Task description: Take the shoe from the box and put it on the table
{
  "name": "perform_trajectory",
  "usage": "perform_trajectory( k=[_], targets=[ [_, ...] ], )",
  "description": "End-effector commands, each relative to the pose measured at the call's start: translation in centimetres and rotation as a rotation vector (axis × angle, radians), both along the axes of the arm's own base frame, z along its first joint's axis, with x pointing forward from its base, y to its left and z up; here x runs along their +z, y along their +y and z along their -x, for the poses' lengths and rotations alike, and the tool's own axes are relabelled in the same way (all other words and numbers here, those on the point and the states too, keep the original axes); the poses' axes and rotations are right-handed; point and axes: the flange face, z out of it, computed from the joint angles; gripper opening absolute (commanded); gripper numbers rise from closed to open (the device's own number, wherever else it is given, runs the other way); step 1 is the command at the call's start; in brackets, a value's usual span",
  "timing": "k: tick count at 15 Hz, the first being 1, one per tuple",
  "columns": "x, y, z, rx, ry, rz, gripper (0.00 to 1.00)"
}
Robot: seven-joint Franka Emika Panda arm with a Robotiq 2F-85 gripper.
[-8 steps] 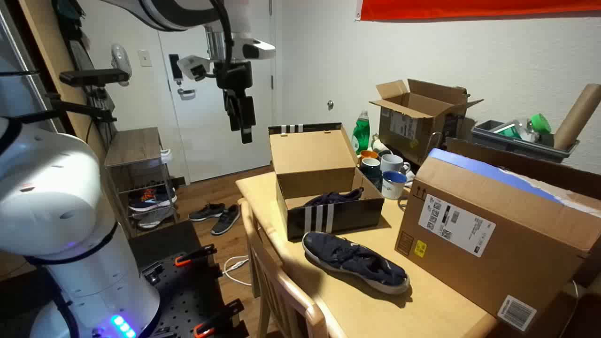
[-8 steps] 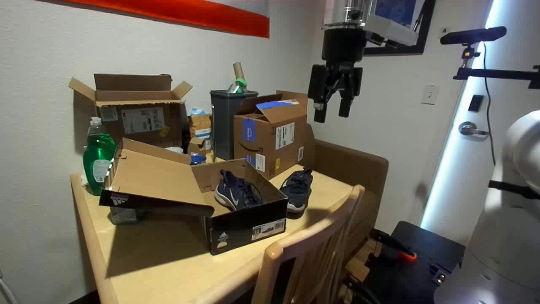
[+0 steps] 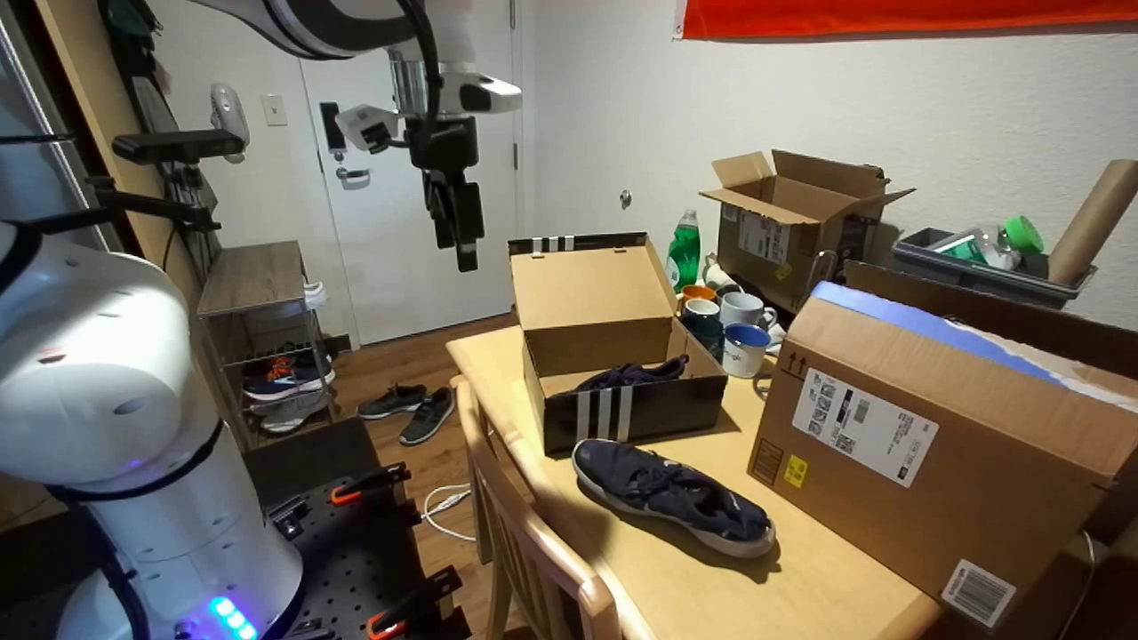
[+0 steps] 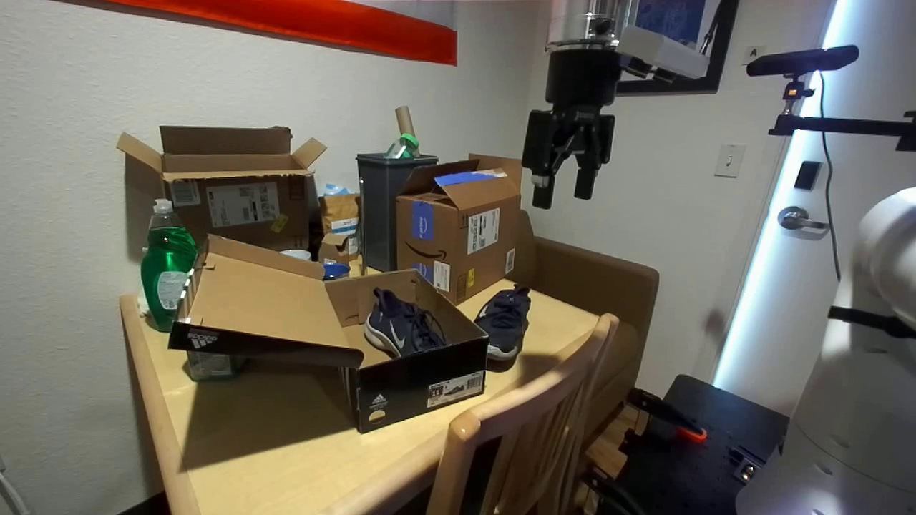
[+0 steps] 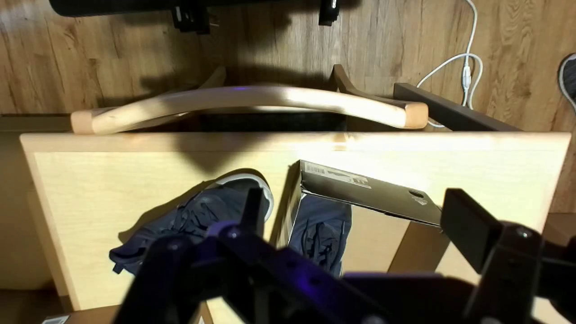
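Note:
One dark navy shoe lies inside the black box; it shows in both exterior views [image 3: 633, 374] [image 4: 402, 325] and in the wrist view [image 5: 321, 231]. The black box [image 3: 676, 409] [image 4: 422, 388] [image 5: 369, 191] stands on the table [image 3: 827, 569] [image 4: 265, 450] [image 5: 85, 189] with its lid open. A second, similar shoe [image 3: 667, 498] [image 4: 505, 320] [image 5: 193, 216] lies on the table right beside the box. My gripper [image 3: 458, 244] [image 4: 564, 192] [image 5: 357, 211] is open and empty, pointing down, high above the table and apart from both shoes.
A wooden chair [image 3: 542, 542] [image 4: 529, 400] [image 5: 252, 96] stands at the table edge. A large brown box [image 3: 942, 453] [image 4: 458, 243] is near the shoes. Mugs [image 3: 745, 348], a green soap bottle [image 3: 684, 252] [image 4: 168, 261] and another brown box [image 3: 782, 236] [image 4: 236, 207] stand behind the black box.

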Motion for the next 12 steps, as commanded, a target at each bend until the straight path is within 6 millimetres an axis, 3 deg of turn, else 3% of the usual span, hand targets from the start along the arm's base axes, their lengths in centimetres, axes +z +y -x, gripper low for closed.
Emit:
perform_trajectory(
  k=[1, 6, 12],
  targets=[
    [0.1, 0.0, 0.0, 0.000, 0.001, 0.000, 1.00],
    [0.4, 0.2, -0.6, -0.017, 0.000, -0.012, 1.00],
    [3.6, 0.7, -3.6, -0.058, -0.039, -0.026, 1.00]
  ],
)
